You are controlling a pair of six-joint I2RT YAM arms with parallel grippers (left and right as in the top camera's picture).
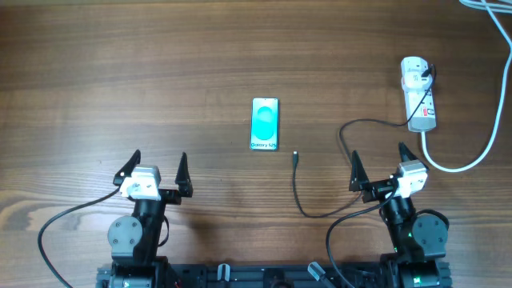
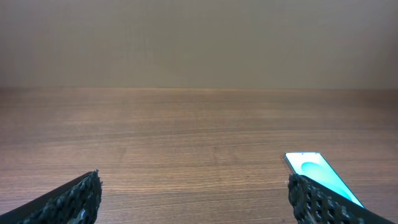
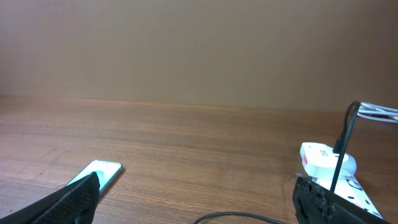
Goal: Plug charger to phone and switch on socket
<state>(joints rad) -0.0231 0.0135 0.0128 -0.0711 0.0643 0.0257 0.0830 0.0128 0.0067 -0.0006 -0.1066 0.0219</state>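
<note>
The phone (image 1: 265,124) lies flat mid-table, cyan screen up, "Galaxy" text at its near end. It also shows in the left wrist view (image 2: 317,172) and the right wrist view (image 3: 102,171). The charger cable (image 1: 298,192) is thin and black; its connector tip (image 1: 295,156) lies just right of the phone. The cable loops back to a plug in the white socket strip (image 1: 419,94) at the far right, seen also in the right wrist view (image 3: 326,162). My left gripper (image 1: 158,169) is open and empty at the near left. My right gripper (image 1: 377,166) is open and empty at the near right.
A thick white cord (image 1: 480,156) runs from the socket strip in a loop to the table's far right corner. The robots' own black cables (image 1: 68,216) trail by the arm bases at the near edge.
</note>
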